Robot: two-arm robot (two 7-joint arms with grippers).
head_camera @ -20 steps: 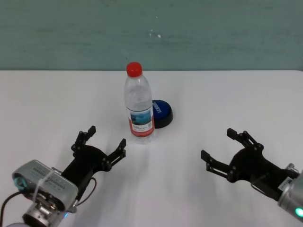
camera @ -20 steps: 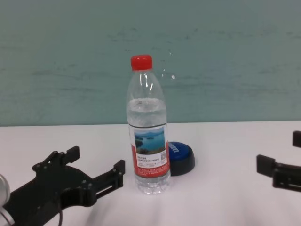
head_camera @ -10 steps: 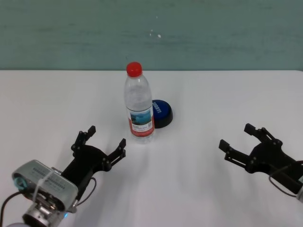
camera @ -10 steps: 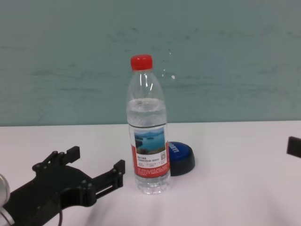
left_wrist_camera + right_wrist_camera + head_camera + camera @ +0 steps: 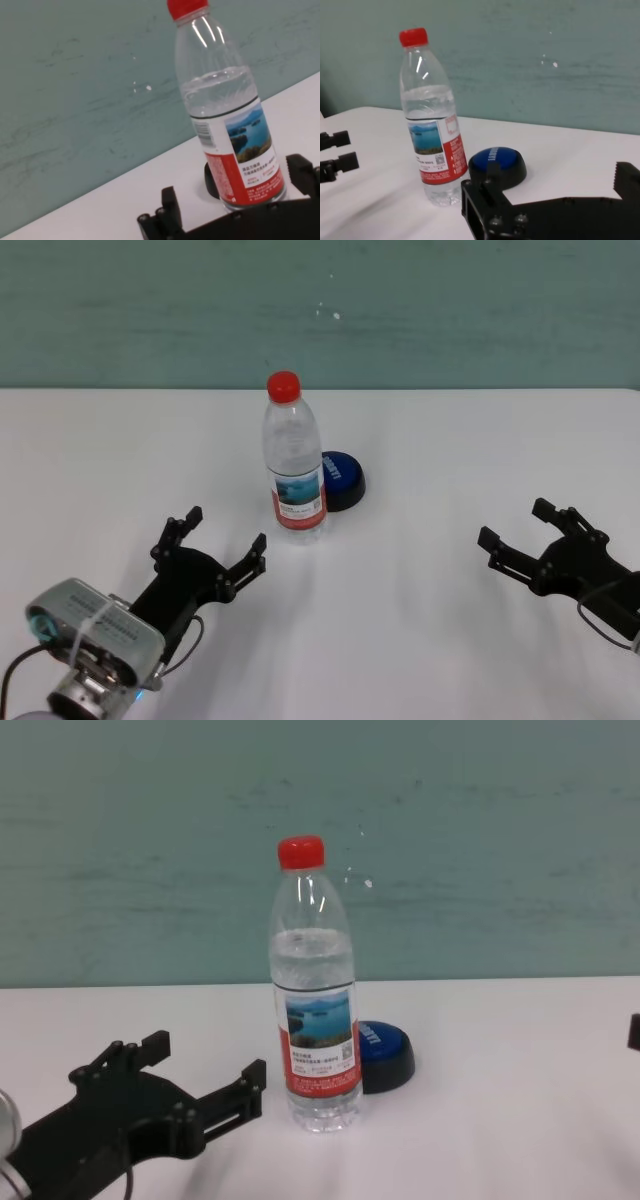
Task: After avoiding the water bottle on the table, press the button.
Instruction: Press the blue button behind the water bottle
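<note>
The water bottle [image 5: 295,460], clear with a red cap and a lake label, stands upright mid-table. The blue dome button [image 5: 342,478] sits just behind it to the right, touching or nearly touching it. My left gripper [image 5: 225,530] is open and empty, low over the table [image 5: 400,630] in front-left of the bottle. My right gripper [image 5: 517,523] is open and empty, far right of the bottle and button. The right wrist view shows the bottle [image 5: 432,130] and the button [image 5: 497,162] beyond its fingers [image 5: 476,195]. In the left wrist view the bottle [image 5: 230,125] hides most of the button.
A teal wall [image 5: 450,310] rises behind the table's far edge. Bare white tabletop lies between my two grippers and right of the button. In the chest view the bottle [image 5: 317,1010] stands in front of the button [image 5: 385,1052].
My right gripper has drawn back to the right, away from the bottle and button, and has nearly left the chest view. The left gripper, bottle and button have not moved.
</note>
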